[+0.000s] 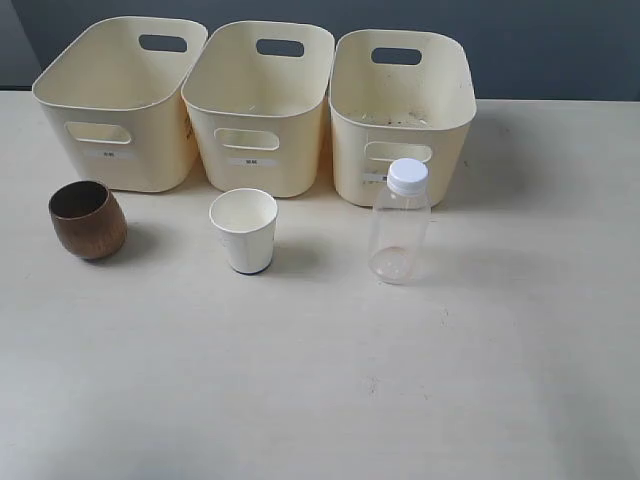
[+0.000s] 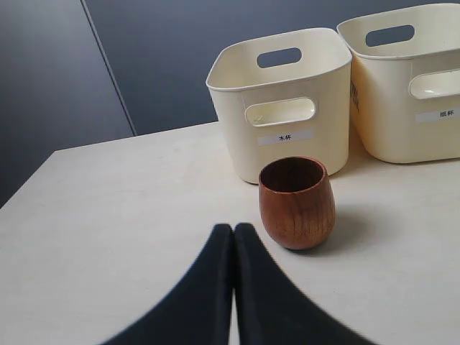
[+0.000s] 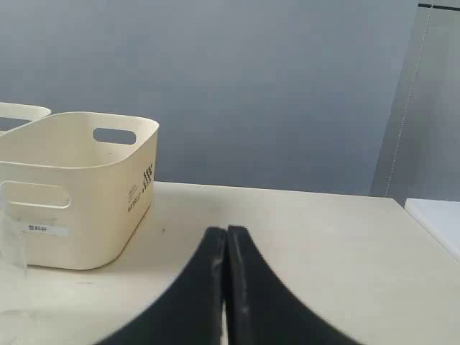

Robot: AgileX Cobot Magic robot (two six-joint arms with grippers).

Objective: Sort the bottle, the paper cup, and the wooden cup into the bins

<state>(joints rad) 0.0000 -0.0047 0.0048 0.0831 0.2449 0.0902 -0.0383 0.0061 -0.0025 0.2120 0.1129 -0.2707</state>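
Three cream-yellow bins stand in a row at the back: left bin [image 1: 120,100], middle bin [image 1: 258,105], right bin [image 1: 398,115]. The brown wooden cup [image 1: 87,220] stands upright before the left bin. In front of the middle bin is the white paper cup [image 1: 245,230], and the clear bottle [image 1: 398,222] with its white cap stands before the right bin. Neither gripper shows in the exterior view. My left gripper [image 2: 233,228] is shut and empty, a short way from the wooden cup [image 2: 296,203]. My right gripper [image 3: 226,231] is shut and empty, with a bin [image 3: 79,183] off to one side and the bottle edge [image 3: 13,233] barely visible.
The pale table [image 1: 330,380] stretches wide in front of the three objects. A dark grey wall [image 3: 251,86] runs behind the bins. The table's far edge lies just behind the bins.
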